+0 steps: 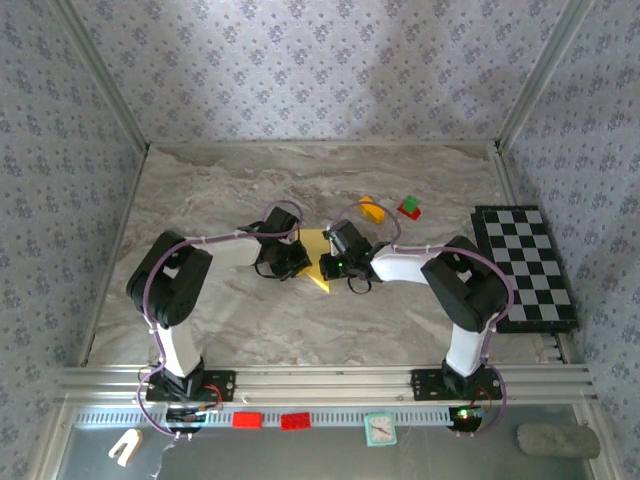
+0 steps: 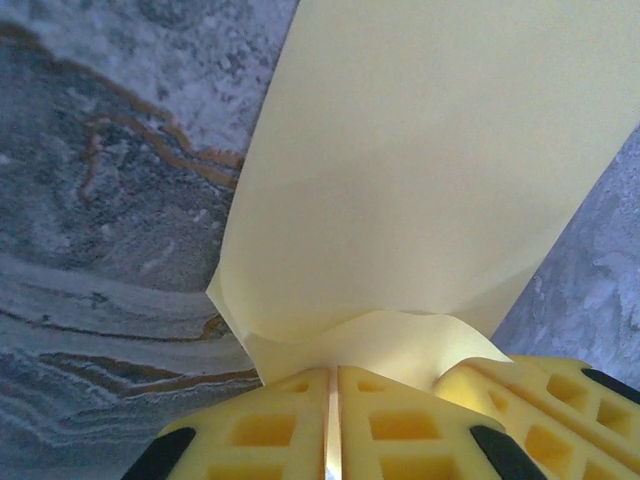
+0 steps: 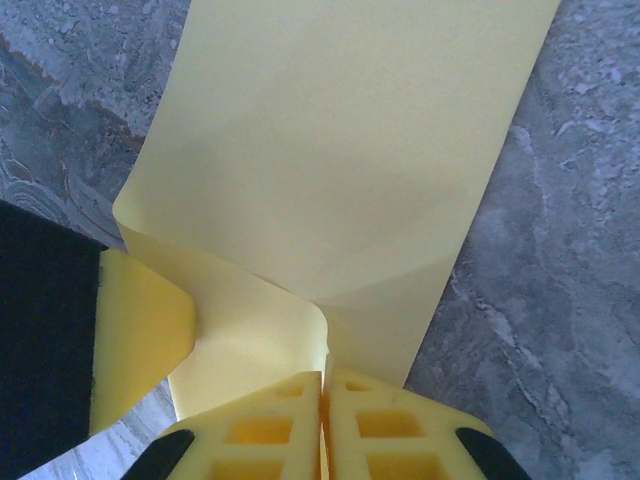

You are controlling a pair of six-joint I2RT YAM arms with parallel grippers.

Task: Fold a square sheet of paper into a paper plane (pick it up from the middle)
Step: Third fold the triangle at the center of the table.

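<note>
- The thin plain yellow paper sheet (image 1: 317, 250) lies in the middle of the grey marble table (image 1: 220, 190), between the two arms.
- From above, the paper sheet looks like a pointed shape with its tip toward the near edge.
- The left gripper (image 1: 300, 262) reaches in from the left side and touches the paper sheet.
- In the left wrist view, the left gripper (image 2: 333, 430) has its yellow fingers (image 2: 260, 430) pressed tight together on the paper's near edge (image 2: 440, 170), which curls up there.
- The right gripper (image 1: 330, 265) reaches in from the right side.
- In the right wrist view, the right gripper (image 3: 322, 425) is also clamped on the paper sheet (image 3: 350, 150), where one layer bends over another.
- The two grippers sit just beside each other on the same edge.
- A small orange-yellow block (image 1: 372, 210) and a small red and green block (image 1: 409, 208) sit past the paper, toward the back right.
- A black-and-white checkered board (image 1: 525, 265) lies at the right side of the table, well apart from the paper.
</note>
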